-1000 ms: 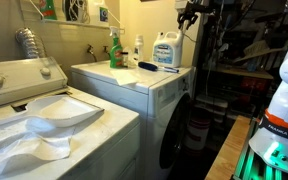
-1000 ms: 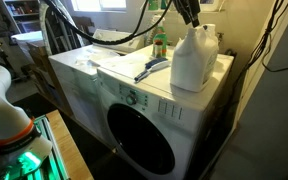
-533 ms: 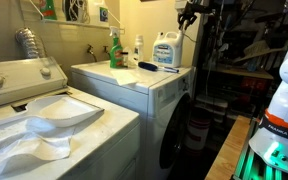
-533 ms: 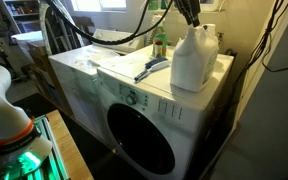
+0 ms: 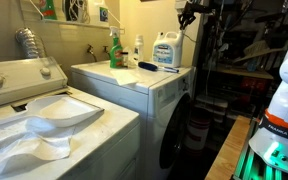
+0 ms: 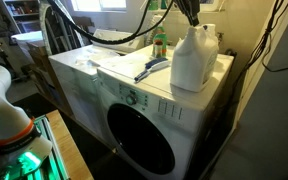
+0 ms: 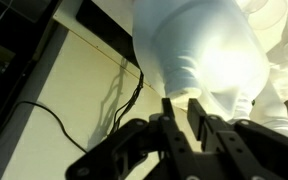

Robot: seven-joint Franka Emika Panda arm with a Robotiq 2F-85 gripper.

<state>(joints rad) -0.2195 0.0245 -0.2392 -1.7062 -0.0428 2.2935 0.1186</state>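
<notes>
Gripper (image 6: 192, 14) at top of jug (image 6: 192, 58) — fingers (image 7: 170, 114) nearly together, hold on the handle not discernible. Jug upright on washer (image 6: 134, 85) top, near the edge. Risk: shallow, off-centre pinch — jug swings, slips or tips off.

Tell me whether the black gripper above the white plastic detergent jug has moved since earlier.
No. The black gripper hangs at the same spot above the white plastic detergent jug.
</notes>
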